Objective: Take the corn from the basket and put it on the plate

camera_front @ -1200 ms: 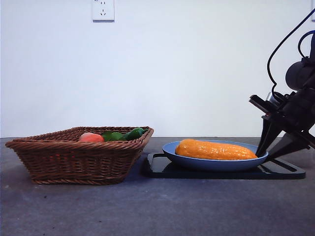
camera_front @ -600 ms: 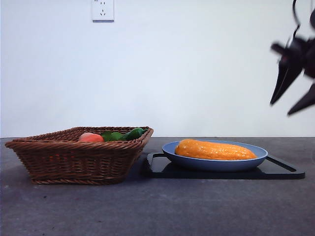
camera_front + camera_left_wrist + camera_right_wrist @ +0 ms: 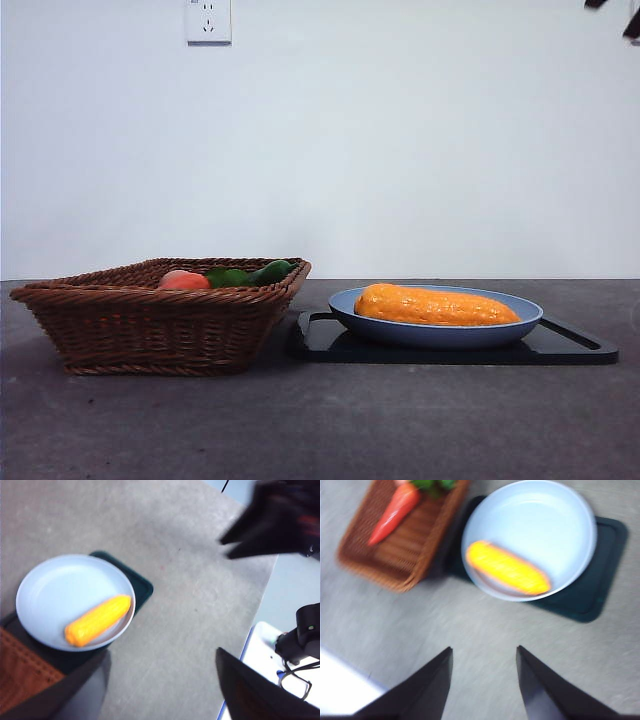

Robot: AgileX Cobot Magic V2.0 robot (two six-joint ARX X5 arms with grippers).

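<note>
The orange-yellow corn (image 3: 435,305) lies lengthwise in the blue plate (image 3: 360,318), right of the brown wicker basket (image 3: 150,325). Both wrist views look down on it from high up: corn (image 3: 507,567) on the plate (image 3: 540,520), and corn (image 3: 97,620) on the plate (image 3: 50,590). My right gripper (image 3: 484,652) is open and empty, far above the table; in the front view only its black tip (image 3: 632,22) shows in the top right corner. The left gripper (image 3: 161,652) hangs open and empty, also well above the table. The right gripper (image 3: 270,520) appears blurred in the left wrist view.
The plate rests on a flat black tray (image 3: 575,350). In the basket (image 3: 395,550) lie an orange carrot (image 3: 392,512), green vegetables (image 3: 250,273) and a peach-pink fruit (image 3: 183,280). The table edge (image 3: 260,610) runs near a white object with black gear.
The right gripper has risen from beside the plate's right rim up to the front view's top right corner. The corn has stayed on the plate.
</note>
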